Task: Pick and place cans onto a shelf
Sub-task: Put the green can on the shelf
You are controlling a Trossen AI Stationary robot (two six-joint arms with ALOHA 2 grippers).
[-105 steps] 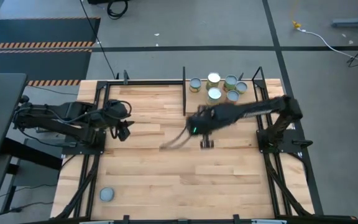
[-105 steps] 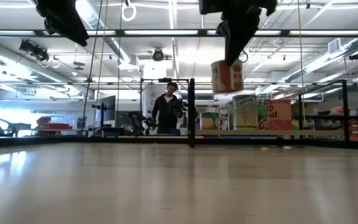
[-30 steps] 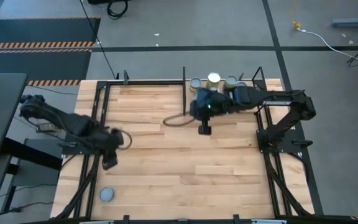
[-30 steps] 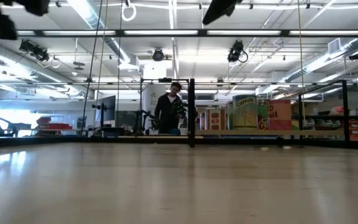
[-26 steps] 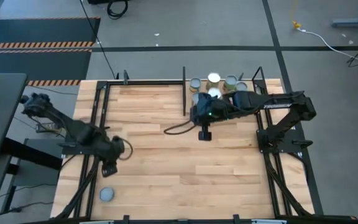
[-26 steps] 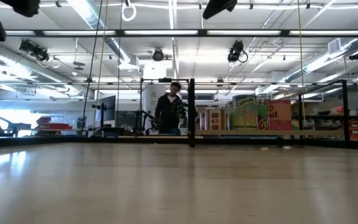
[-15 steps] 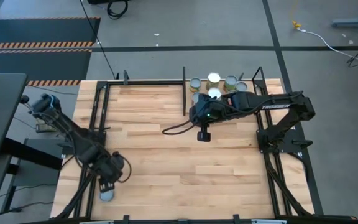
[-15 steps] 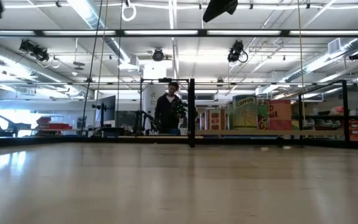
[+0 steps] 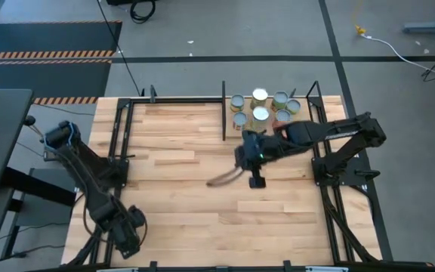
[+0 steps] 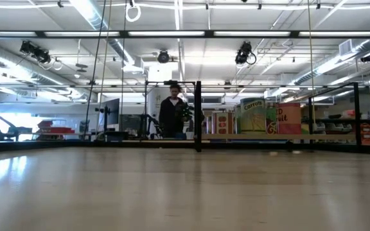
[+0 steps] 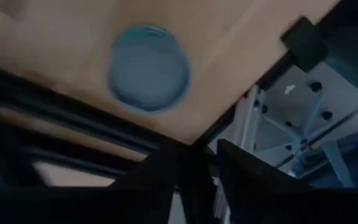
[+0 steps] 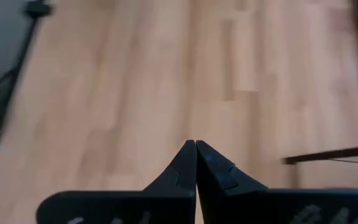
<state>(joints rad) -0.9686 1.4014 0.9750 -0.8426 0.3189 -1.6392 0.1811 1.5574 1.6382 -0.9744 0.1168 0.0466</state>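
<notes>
Cans (image 9: 261, 107): seven sit clustered on the shelf (image 9: 306, 121) at the table's (image 9: 187, 189) far edge; one lone can (image 11: 148, 68) sits at the near-left corner, under our left end effector (image 11: 197, 163), fingers slightly spread, not on it. Right end effector (image 12: 196, 163) is pressed together, empty, over mid-table. We judge the can rigid, light, slick-walled: grip across the sides, below the lid rim.

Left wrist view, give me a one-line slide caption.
Left gripper hovers above a lone blue-lidded can near the table's edge.
</notes>
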